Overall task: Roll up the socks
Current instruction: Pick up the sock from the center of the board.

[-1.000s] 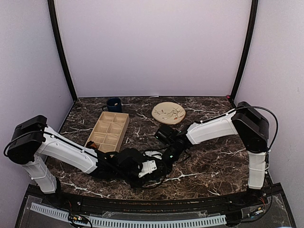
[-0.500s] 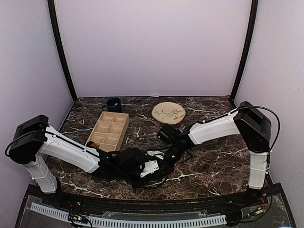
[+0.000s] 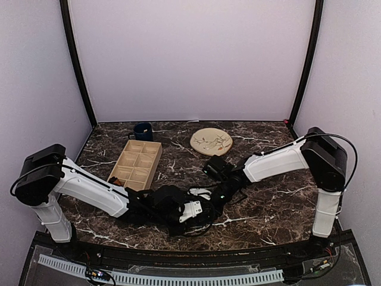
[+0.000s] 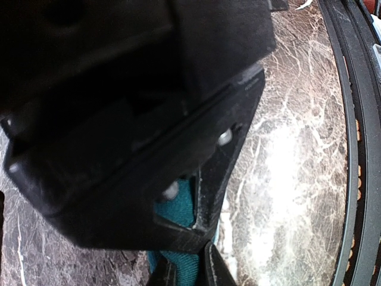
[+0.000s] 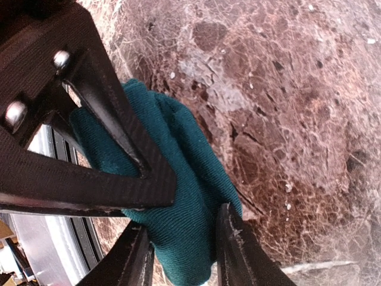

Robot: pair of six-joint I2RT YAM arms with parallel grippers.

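**Hands meet at the green sock**

Both hands are low on the dark brown marble tabletop [image 3: 268, 202]. They are in front of the tan wooden tray with six little boxes [image 3: 136, 164] and a bit to its right. The soft dark teal-green sock [image 5: 190, 214] is there too, bunched up on the stone.

The left hand [image 4: 184, 274] is clenched on the sock. Its two black fingers pinch a thin bit of green cloth. The right hand [image 5: 178, 262] has one finger on each side of the fat end of the sock. Both fingers touch the cloth, but I cannot tell if they squeeze it or just rest there. The two hands are very close together.

A dark blue mug [image 3: 143, 131] stands just behind the tray. A round cream plate [image 3: 211, 142] lies behind the tray and to its right, well apart from it.
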